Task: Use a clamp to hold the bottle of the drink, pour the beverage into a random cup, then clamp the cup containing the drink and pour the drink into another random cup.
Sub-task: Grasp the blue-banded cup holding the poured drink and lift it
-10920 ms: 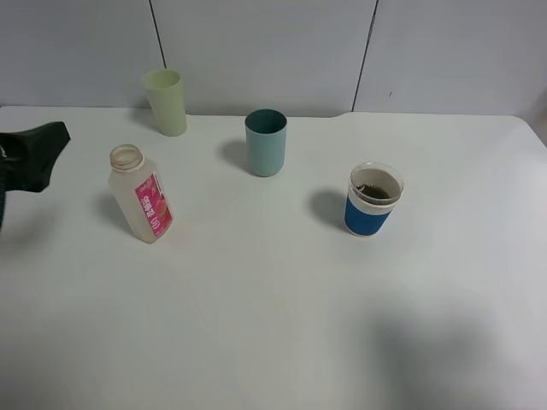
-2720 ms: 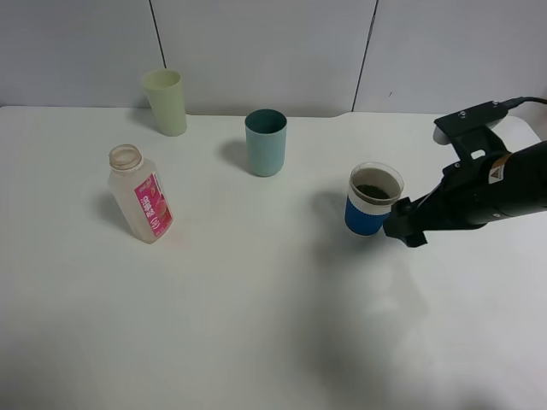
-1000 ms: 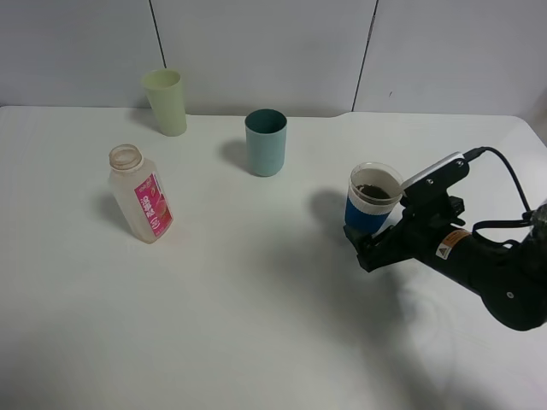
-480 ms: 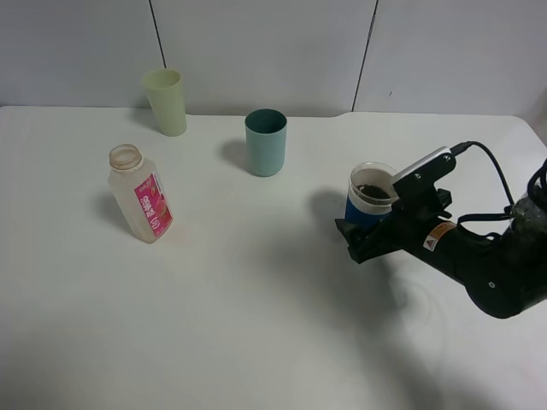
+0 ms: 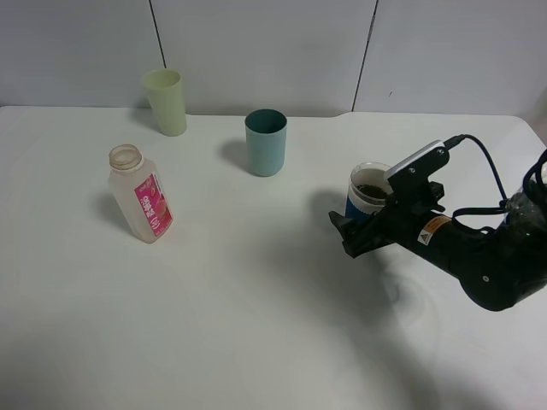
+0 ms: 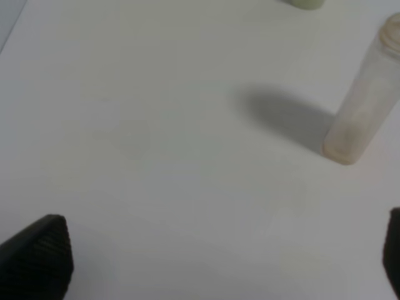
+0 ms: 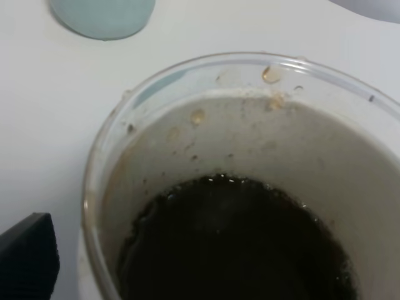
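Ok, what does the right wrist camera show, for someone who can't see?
Looking down into a clear cup holding dark brown drink, with brown specks on its pale inner wall. A teal cup stands nearby on the white table, and one black jaw tip shows beside the cup.

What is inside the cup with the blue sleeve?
Dark brown liquid fills the cup's lower part; brown drops cling to its inner wall. The liquid hides the bottom.

free: table point(image 5: 256, 342) front; wide gap between bottle point(image 5: 141, 195) and teal cup point(image 5: 266, 142) | obstacle: yellow-green cup point(image 5: 166, 102) at back
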`<act>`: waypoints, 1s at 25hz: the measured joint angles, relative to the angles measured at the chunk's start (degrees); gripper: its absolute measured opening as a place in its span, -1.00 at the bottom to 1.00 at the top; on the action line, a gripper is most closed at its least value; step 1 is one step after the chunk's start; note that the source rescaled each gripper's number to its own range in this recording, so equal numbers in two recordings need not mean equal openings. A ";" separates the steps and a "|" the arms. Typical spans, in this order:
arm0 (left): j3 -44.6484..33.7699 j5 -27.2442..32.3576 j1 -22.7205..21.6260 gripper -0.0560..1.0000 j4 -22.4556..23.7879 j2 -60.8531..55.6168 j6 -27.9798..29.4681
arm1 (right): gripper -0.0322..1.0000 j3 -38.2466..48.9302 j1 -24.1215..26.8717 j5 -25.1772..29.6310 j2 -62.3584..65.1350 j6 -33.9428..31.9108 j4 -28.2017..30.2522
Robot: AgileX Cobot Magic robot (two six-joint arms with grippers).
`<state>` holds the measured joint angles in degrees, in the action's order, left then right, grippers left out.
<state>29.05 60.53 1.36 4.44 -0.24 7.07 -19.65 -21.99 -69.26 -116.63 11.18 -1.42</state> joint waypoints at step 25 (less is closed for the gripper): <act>0.00 0.00 0.00 1.00 0.00 0.00 0.00 | -0.93 0.00 0.00 -0.16 0.00 -1.11 0.01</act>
<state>29.05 60.53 1.36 4.44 -0.24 7.07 -19.65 -21.99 -69.43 -116.63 10.07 -1.41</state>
